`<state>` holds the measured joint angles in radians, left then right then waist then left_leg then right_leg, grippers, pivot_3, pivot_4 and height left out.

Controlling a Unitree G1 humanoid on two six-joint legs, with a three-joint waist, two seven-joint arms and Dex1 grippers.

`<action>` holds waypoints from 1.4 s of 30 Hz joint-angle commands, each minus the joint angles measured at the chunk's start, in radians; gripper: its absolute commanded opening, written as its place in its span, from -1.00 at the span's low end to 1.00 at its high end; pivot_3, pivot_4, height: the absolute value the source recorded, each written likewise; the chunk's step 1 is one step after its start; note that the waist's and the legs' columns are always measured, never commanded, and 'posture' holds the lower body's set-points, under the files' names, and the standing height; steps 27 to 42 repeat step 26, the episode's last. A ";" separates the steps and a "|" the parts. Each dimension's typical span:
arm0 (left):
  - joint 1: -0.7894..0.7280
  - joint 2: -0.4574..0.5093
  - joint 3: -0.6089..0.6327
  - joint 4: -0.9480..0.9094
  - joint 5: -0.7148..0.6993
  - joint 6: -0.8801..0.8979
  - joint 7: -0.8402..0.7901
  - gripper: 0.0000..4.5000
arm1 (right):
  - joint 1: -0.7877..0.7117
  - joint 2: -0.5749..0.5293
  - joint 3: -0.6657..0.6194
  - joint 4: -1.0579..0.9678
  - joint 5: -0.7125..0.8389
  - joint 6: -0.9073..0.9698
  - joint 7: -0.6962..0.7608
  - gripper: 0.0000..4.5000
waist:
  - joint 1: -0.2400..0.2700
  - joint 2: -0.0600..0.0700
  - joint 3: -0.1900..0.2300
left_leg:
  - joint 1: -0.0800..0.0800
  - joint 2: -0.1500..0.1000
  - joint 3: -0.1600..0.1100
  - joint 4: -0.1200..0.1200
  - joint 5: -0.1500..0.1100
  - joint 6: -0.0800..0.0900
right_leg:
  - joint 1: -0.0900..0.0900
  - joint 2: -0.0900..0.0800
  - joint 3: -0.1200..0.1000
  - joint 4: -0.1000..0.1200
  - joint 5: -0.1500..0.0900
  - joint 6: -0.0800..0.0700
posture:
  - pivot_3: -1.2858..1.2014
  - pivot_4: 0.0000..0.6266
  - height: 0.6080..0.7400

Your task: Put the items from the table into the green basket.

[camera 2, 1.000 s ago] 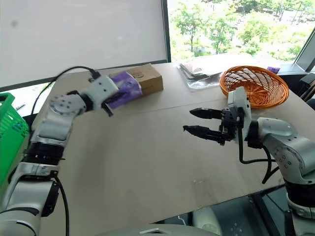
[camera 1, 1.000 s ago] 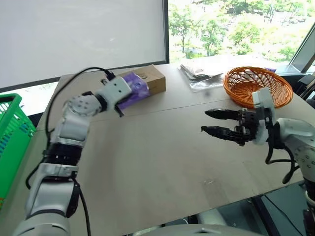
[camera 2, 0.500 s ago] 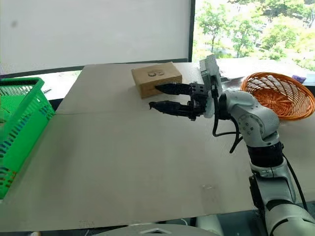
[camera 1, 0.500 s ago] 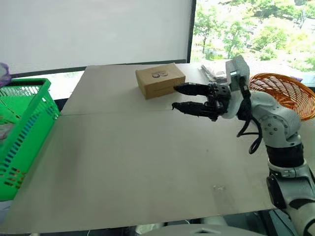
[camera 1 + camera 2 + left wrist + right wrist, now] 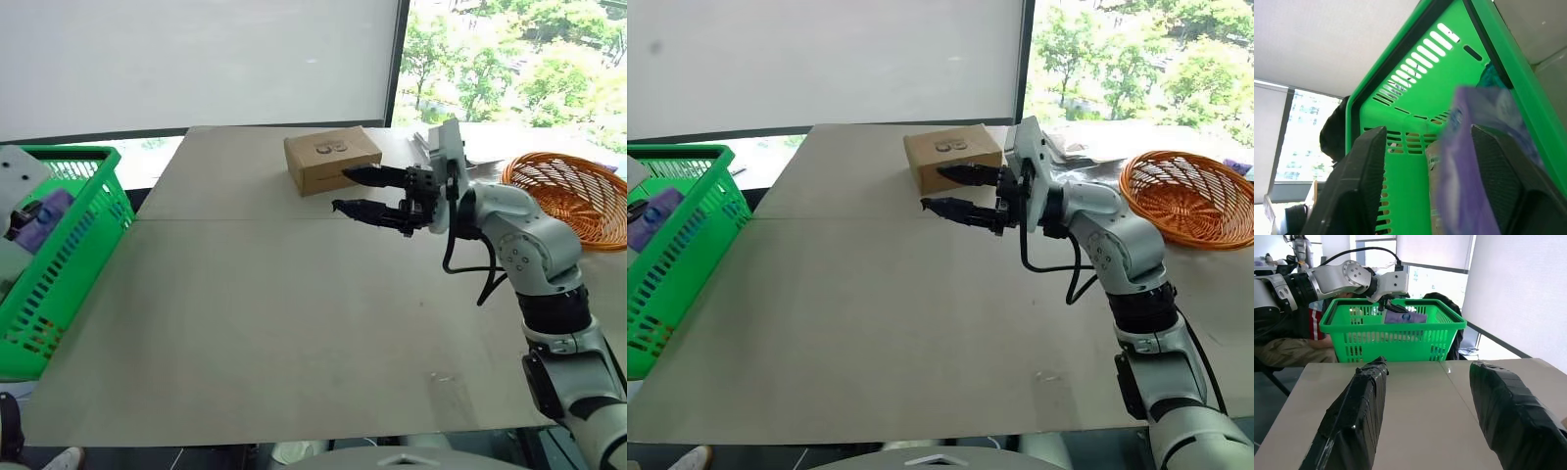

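Left gripper (image 5: 1425,191) jaws wide over green basket (image 5: 88,230), far left; purple pack (image 5: 1469,161) dropping in. Right gripper (image 5: 358,191) open, empty, beside brown box (image 5: 331,159), top centre. Next: grab box.

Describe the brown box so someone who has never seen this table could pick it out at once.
Start at the big beige table and look to its far edge, below the window frame. The brown cardboard box lies flat there, just beyond the right gripper. It is the one boxy thing on the table, with a small dark logo on top, unlike the round orange basket.
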<state>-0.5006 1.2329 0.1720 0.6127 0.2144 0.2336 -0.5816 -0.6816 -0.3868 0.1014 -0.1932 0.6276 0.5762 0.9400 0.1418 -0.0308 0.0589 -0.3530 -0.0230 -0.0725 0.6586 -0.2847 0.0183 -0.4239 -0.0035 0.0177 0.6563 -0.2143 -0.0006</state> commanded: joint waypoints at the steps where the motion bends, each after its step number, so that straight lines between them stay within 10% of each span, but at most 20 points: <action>1: -0.051 0.017 -0.011 0.027 0.016 -0.036 0.037 0.95 | 0.006 -0.010 -0.030 -0.043 -0.002 -0.022 -0.013 0.28 | -0.010 0.000 0.000 | 0.000 0.000 0.000 0.000 0.000 0.000 | 0.000 0.000 0.000 0.000 0.000 0.000 | 0.19 -1.00 1.00; 5: -0.093 -0.072 0.029 -0.034 -0.084 -0.125 0.045 0.95 | 0.055 -0.036 -0.037 -0.017 -0.039 -0.058 -0.013 0.28 | -0.011 0.000 -0.001 | -0.001 0.000 -0.001 0.000 0.000 0.000 | -0.001 -0.001 0.000 0.000 0.000 0.000 | 0.21 -1.00 1.00; 11: 0.172 -0.444 0.150 -0.639 -0.521 0.172 -0.068 0.95 | 0.218 -0.114 -0.070 0.047 -0.146 -0.152 -0.038 0.28 | -0.001 0.006 -0.007 | -0.008 -0.006 -0.003 0.008 0.000 0.001 | -0.002 -0.010 0.000 0.002 0.001 0.001 | 0.22 -1.00 1.00; 19: 0.525 -0.707 0.051 -0.974 -0.568 0.271 0.050 0.95 | 0.401 -0.147 -0.111 0.134 -0.261 -0.252 -0.115 0.28 | -0.017 0.005 -0.007 | -0.009 -0.002 0.003 0.009 -0.002 0.003 | -0.008 -0.005 0.005 0.005 0.001 0.000 | 0.19 -1.00 1.00; 42: 0.594 -0.733 0.040 -0.990 -0.564 0.264 0.059 0.95 | 0.470 -0.154 -0.127 0.143 -0.305 -0.308 -0.148 0.28 | -0.020 0.012 -0.005 | 0.009 0.002 0.009 0.009 -0.002 0.003 | 0.011 0.002 0.006 0.002 -0.004 0.000 | 0.19 -0.97 1.00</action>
